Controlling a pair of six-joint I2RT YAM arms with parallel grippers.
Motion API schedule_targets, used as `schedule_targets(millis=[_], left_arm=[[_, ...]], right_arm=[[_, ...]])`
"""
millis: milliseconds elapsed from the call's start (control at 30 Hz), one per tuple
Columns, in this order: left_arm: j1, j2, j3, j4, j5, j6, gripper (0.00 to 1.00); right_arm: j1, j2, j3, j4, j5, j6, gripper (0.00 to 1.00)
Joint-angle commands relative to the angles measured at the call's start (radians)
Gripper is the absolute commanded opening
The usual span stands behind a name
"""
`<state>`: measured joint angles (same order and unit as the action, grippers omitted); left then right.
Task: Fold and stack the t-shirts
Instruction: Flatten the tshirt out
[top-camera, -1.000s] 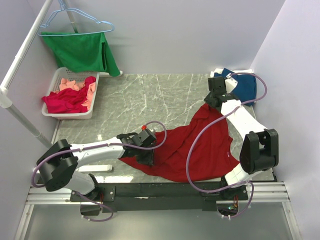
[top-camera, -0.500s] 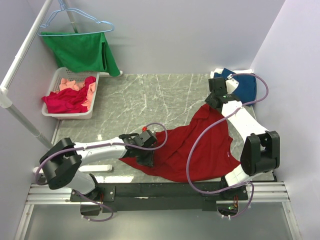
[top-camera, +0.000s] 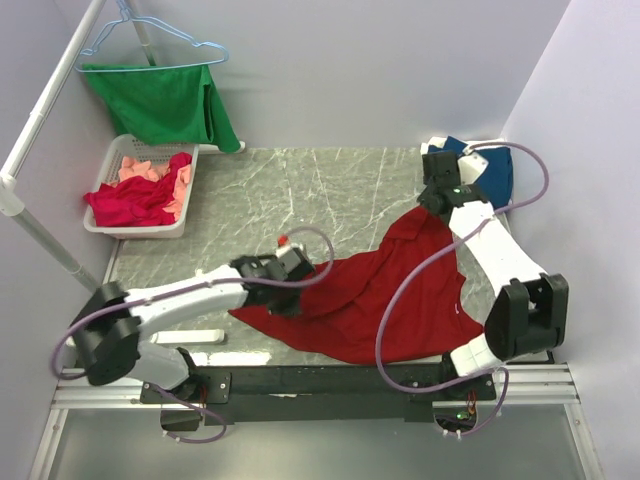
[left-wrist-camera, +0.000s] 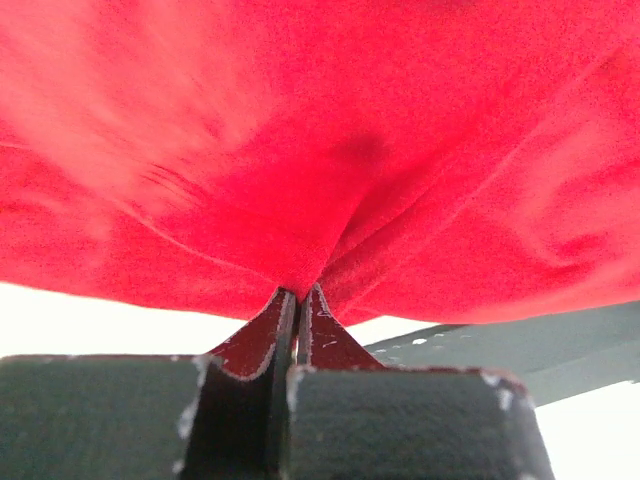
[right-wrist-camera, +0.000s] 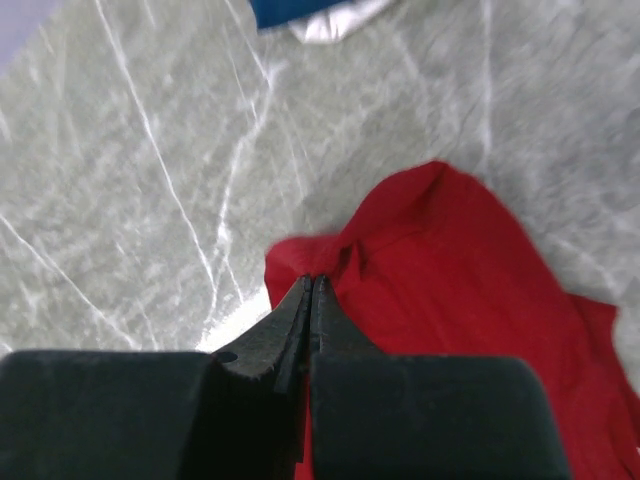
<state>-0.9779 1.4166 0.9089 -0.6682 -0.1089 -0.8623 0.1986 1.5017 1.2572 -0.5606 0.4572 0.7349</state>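
A large deep-red t-shirt (top-camera: 400, 295) lies crumpled across the front right of the marble table (top-camera: 300, 200). My left gripper (top-camera: 283, 290) is shut on the shirt's left edge; in the left wrist view the red cloth (left-wrist-camera: 320, 150) hangs pinched at the gripper (left-wrist-camera: 297, 292). My right gripper (top-camera: 432, 205) is shut on the shirt's far corner; the right wrist view shows the gripper (right-wrist-camera: 312, 283) pinching a red fold (right-wrist-camera: 420, 270). A dark blue t-shirt (top-camera: 490, 170) with a white one beside it (top-camera: 470, 153) lies at the back right, also in the right wrist view (right-wrist-camera: 300, 10).
A white basket (top-camera: 110, 228) at the back left holds crimson (top-camera: 135, 200) and salmon-pink (top-camera: 140, 168) shirts. A green garment (top-camera: 160, 100) hangs on a light-blue wire hanger (top-camera: 150, 35) from a white rail (top-camera: 40, 130). Walls close the back and right.
My left gripper has moved up and away from the front edge, lifting the shirt's left edge. My right gripper has shifted slightly toward the back right, stretching the far corner.
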Motion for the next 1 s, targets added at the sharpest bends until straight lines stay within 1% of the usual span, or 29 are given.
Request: schedule_targets(millis=[0, 100, 133, 200, 233, 267, 333, 500, 700, 767, 867, 967], left_arm=[[0.056, -0.122, 0.192, -0.187, -0.228, -0.021, 0.01], [0.134, -0.182, 0.304, -0.254, -0.331, -0.011, 0.01], [0.183, -0.197, 0.330, -0.260, -0.350, 0.002, 0.01], [0.231, -0.237, 0.398, -0.240, -0.399, 0.032, 0.01], [0.275, -0.246, 0.421, -0.237, -0.411, 0.058, 0.01], [0.291, -0.260, 0.465, -0.229, -0.422, 0.074, 0.01], [0.321, -0.271, 0.507, -0.208, -0.475, 0.117, 0.01], [0.369, -0.278, 0.642, -0.153, -0.512, 0.229, 0.01], [0.407, -0.243, 0.840, -0.102, -0.541, 0.330, 0.01], [0.415, -0.231, 0.901, -0.078, -0.548, 0.356, 0.01], [0.416, -0.223, 0.955, -0.033, -0.554, 0.393, 0.01], [0.416, -0.231, 0.978, 0.013, -0.551, 0.431, 0.01]], right_arm=[[0.002, -0.147, 0.106, -0.065, 0.101, -0.025, 0.00], [-0.001, -0.211, 0.140, -0.088, 0.112, -0.040, 0.00], [-0.001, -0.227, 0.149, -0.096, 0.115, -0.045, 0.00], [-0.002, -0.268, 0.177, -0.120, 0.126, -0.052, 0.00], [-0.002, -0.282, 0.189, -0.130, 0.130, -0.060, 0.00], [-0.002, -0.296, 0.211, -0.134, 0.130, -0.066, 0.00], [-0.002, -0.340, 0.232, -0.147, 0.132, -0.084, 0.00], [-0.002, -0.432, 0.306, -0.147, 0.123, -0.150, 0.00], [-0.004, -0.478, 0.461, -0.163, 0.083, -0.236, 0.00], [-0.002, -0.477, 0.537, -0.171, 0.071, -0.268, 0.00], [-0.002, -0.468, 0.648, -0.193, 0.057, -0.308, 0.00], [-0.002, -0.462, 0.748, -0.213, 0.038, -0.339, 0.00]])
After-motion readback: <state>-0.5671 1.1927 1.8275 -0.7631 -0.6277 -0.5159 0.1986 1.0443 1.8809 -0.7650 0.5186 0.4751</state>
